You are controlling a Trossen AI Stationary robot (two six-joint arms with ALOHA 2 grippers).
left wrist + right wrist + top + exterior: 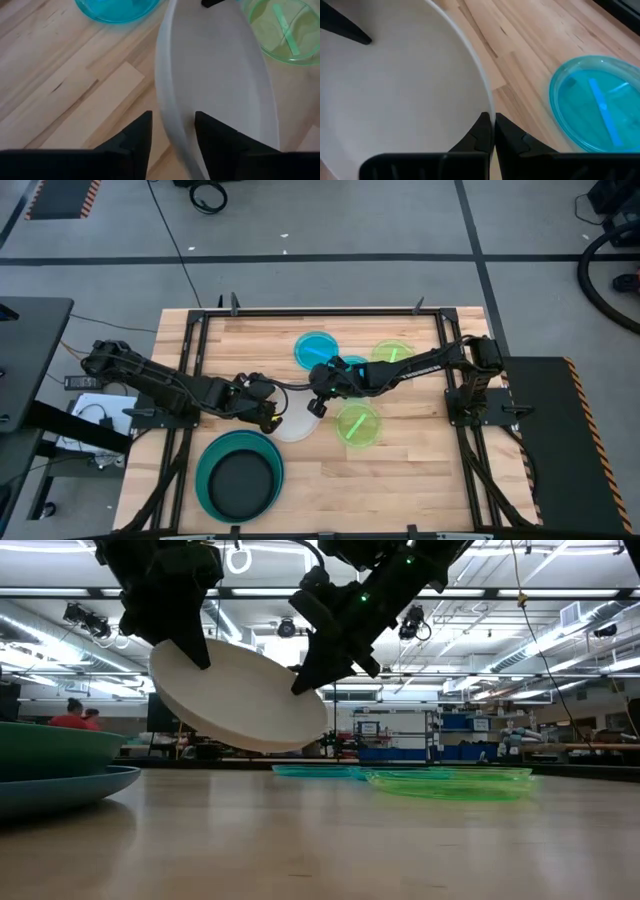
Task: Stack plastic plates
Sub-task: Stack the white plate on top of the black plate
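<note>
A white plate hangs tilted above the table between my two grippers, its left side higher. My right gripper is shut on its rim. My left gripper is open at the opposite rim, one finger outside the plate and one over its inner face. In the high view the white plate shows between my left gripper and my right gripper. A black plate lies inside a large teal plate at the near left. My right gripper pinches the white plate's rim between its two fingers, one on the inner face and one outside, slanting down from the table's right. The plate is lifted clear and tilted. My left gripper straddles the rim; whether a finger touches it, I cannot tell.
Two cyan plates and two green plates lie flat on the table's centre and right. In the low view the teal plate sits on a blue one at the left. People show far behind.
</note>
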